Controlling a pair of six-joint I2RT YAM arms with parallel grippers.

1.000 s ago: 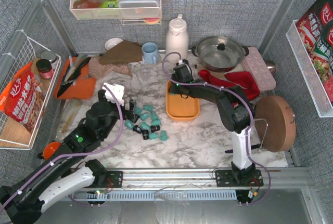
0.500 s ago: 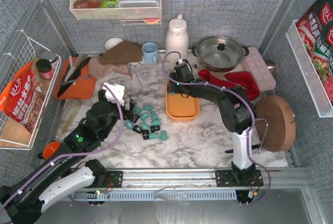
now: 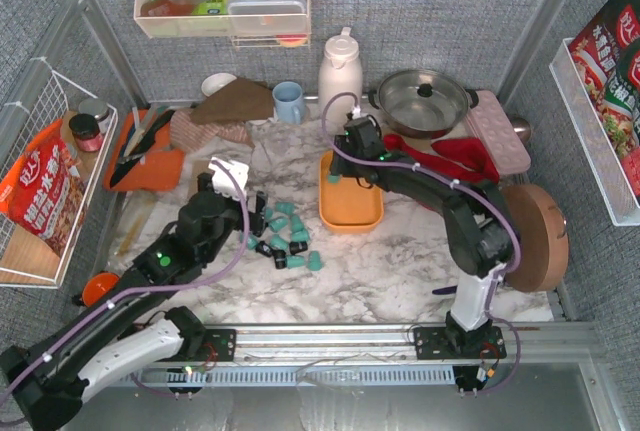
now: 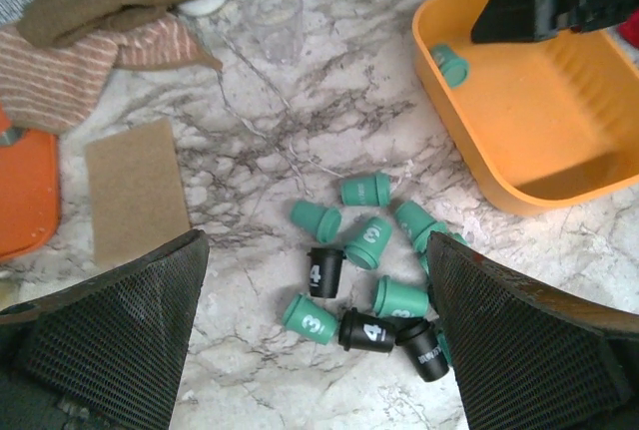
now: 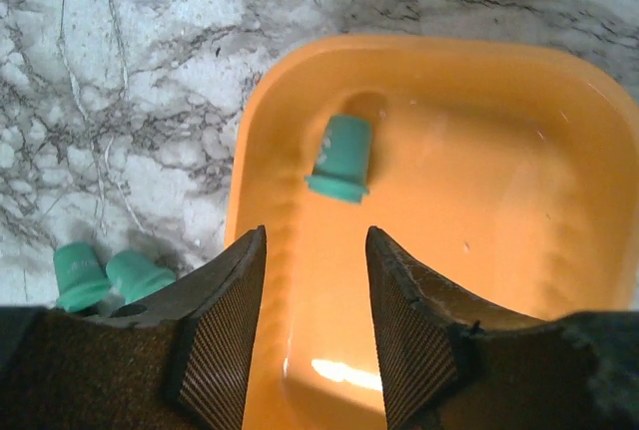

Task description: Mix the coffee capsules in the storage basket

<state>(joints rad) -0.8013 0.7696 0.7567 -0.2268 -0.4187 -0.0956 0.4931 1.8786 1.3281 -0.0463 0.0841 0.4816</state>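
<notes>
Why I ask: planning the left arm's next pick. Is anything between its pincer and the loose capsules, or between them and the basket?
Nothing visible. The open left pincer hangs over the capsules, and bare marble runs from them to the storage basket. The right pincer, open above one teal capsule inside, might crowd a drop.

Your right tool [image 3: 342, 163] hangs over the storage basket's [image 3: 352, 223] far end, with coffee capsules [image 3: 290, 236] clustered on the counter [image 3: 390, 261] by your left tool [image 3: 256, 223].

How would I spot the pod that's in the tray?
Find the orange tray in the middle of the marble table. One teal pod lies on its side inside it. All the other pods sit outside, on the marble.
</notes>
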